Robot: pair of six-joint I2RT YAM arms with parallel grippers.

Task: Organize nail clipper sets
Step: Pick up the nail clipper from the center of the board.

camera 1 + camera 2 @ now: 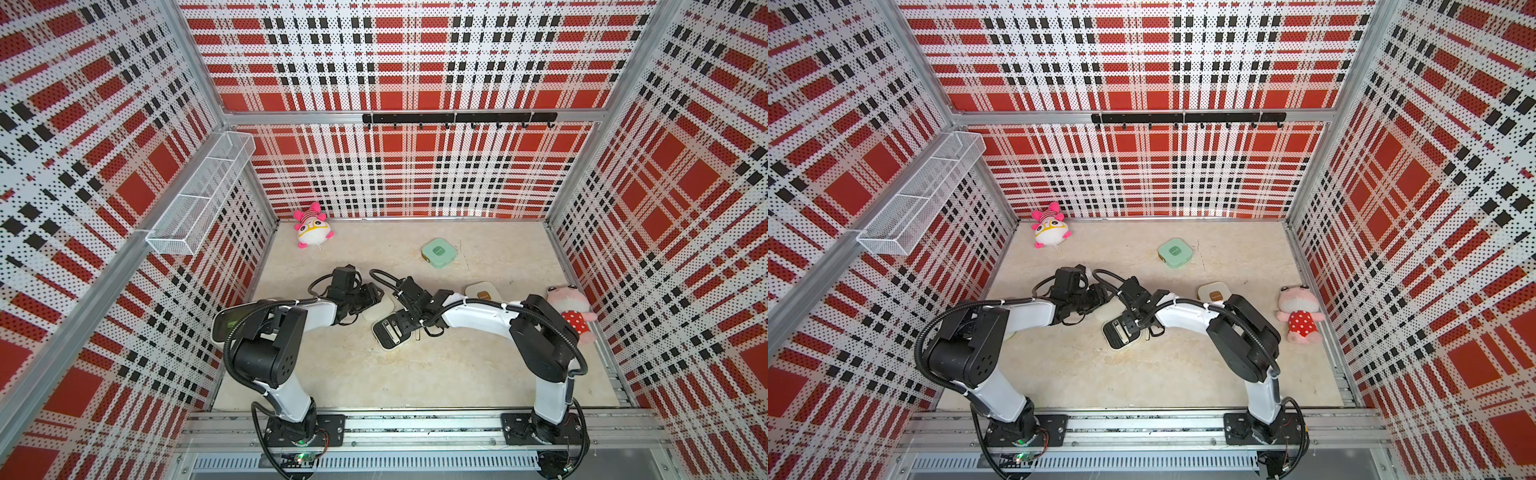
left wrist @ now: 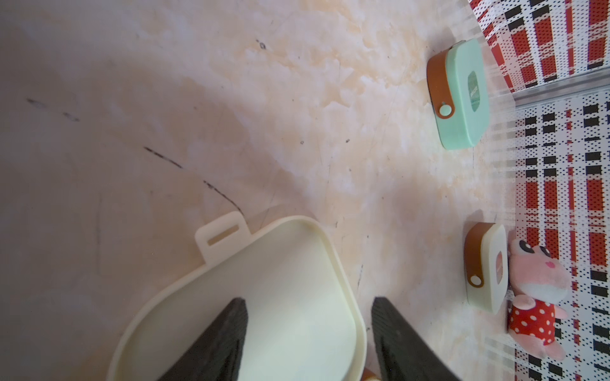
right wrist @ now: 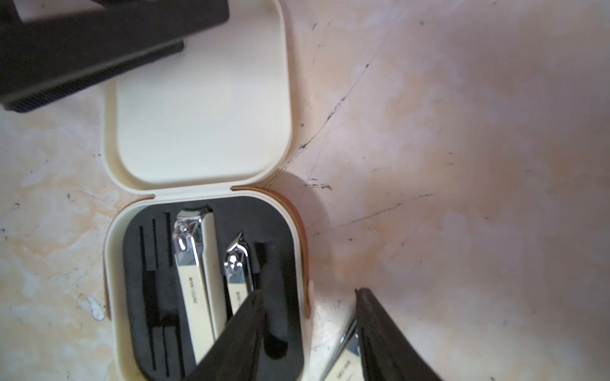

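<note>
Centre of a top view: open cream case on desk, loose clipper beside it. Parted, empty right fingers should straddle clipper squarely before closing. The left fingers, parted astride lid, grip nothing.

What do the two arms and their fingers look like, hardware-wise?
Left arm and right arm match: glossy white link shells, black joint housings, black corrugated cables held by white zip ties, black base plates on an aluminium rail. A green light glows at the left base. Fingers are black, tapered, finely ribbed.
</note>
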